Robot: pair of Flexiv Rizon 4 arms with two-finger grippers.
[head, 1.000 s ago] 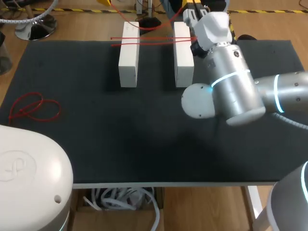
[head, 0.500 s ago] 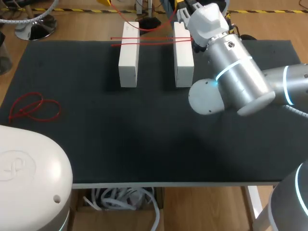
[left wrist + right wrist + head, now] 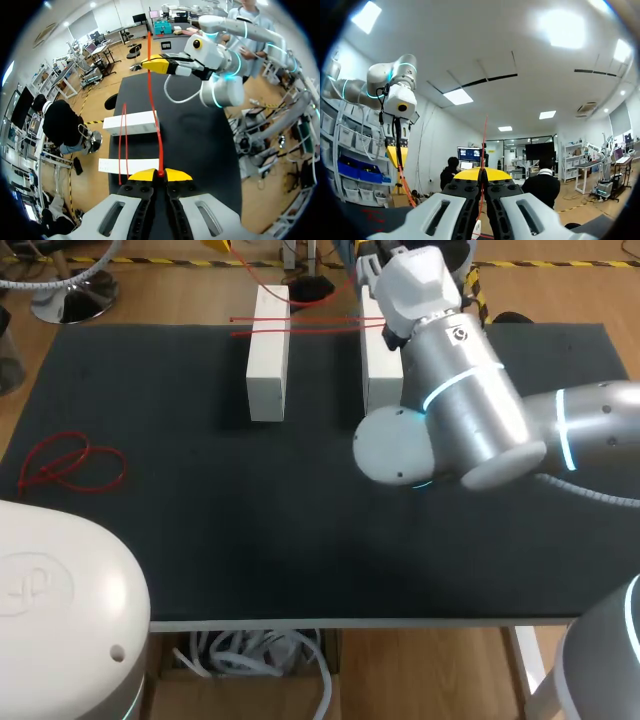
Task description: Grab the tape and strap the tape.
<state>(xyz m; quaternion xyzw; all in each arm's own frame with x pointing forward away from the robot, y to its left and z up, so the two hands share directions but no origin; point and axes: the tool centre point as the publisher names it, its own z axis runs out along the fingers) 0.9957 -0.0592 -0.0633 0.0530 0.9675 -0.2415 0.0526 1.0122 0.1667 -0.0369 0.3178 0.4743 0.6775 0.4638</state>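
My right arm (image 3: 470, 410) bends over the right white block (image 3: 380, 385), right claw (image 3: 482, 172) and left claw (image 3: 159, 174) both pinching red tape (image 3: 152, 75).

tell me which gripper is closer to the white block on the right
Right. The right gripper is up by the far end of that white block, shut on the red tape. The left gripper is beyond the other white block, farther away.
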